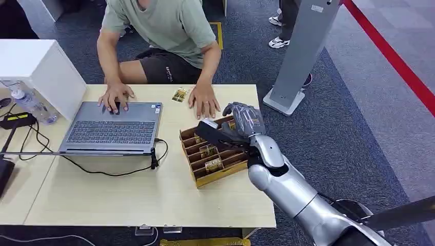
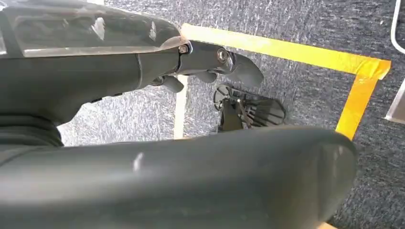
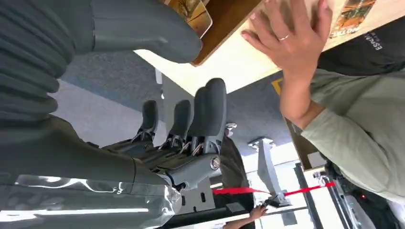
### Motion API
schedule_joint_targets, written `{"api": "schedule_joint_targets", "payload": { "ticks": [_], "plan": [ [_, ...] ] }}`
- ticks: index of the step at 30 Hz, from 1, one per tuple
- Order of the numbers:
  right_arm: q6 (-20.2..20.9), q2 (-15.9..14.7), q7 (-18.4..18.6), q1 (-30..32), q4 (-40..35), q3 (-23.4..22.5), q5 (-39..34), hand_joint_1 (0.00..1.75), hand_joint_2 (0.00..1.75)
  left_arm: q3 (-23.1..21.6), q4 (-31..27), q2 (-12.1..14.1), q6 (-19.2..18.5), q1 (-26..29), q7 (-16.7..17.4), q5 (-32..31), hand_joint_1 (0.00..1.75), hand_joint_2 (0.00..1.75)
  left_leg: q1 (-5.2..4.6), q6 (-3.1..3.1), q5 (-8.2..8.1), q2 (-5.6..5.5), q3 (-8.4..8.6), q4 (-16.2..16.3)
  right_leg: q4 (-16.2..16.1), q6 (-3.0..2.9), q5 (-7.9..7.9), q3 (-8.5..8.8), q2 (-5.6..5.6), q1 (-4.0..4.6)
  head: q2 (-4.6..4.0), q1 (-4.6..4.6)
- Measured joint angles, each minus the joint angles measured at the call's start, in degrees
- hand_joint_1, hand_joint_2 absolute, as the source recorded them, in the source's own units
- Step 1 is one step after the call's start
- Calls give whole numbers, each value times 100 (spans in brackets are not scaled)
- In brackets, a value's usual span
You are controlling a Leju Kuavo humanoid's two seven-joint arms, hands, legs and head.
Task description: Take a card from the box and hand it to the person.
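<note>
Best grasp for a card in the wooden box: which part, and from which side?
Pinch a card's exposed top edge, coming from straight above. The cards stand on edge in narrow slots of the box, so the dividers block any side approach, and only the top edge stands clear. The right hand hovers open over the box's far end, thumb and fingers apart, but it points sideways, not down.

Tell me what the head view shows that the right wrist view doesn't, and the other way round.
Head view alone: the laptop with the person's hand on it, a water bottle, and the whole wooden box with its rows of cards. Right wrist view alone: the spread fingers of the right hand from behind. Both show the right hand above the box, the person's hand flat on the table, and a loose card beside it.
</note>
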Motion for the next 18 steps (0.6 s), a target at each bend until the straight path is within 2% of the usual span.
{"api": "schedule_joint_targets", "payload": {
  "ticks": [1,2,6,8,13,14,18],
  "plan": [
    [0,0,11,-5,30,2,20,70,175,0,0,0,0,-1,-4,0,0,0,0,0,0,0,0,0,0,0,0,0,0,0,0,-4],
    [-2,0,15,-8,37,2,24,73,175,0,0,0,-7,-1,-7,0,0,0,0,0,0,0,0,0,0,0,0,0,0,0,0,-7],
    [-9,0,50,-16,179,4,50,70,175,-2,0,0,-33,0,-20,0,0,0,0,0,0,0,-1,0,0,0,0,0,0,0,0,0],
    [-13,0,57,-19,225,4,52,75,175,-4,0,0,-35,-1,-22,0,0,0,0,0,0,0,0,0,0,0,0,0,0,0,0,-4],
    [-22,0,66,-18,282,2,92,75,175,-4,0,0,-44,0,-24,0,0,0,0,0,0,0,0,0,0,0,0,0,0,0,0,-4],
    [-22,0,66,-18,293,2,103,80,175,-4,0,0,-44,0,-24,0,0,0,0,0,0,0,0,0,0,0,0,0,0,0,0,-4],
    [-24,0,59,-18,347,2,118,80,175,-2,0,0,-42,0,-26,9,0,0,0,0,0,0,0,0,0,0,0,0,0,0,0,-4]
  ]
}}
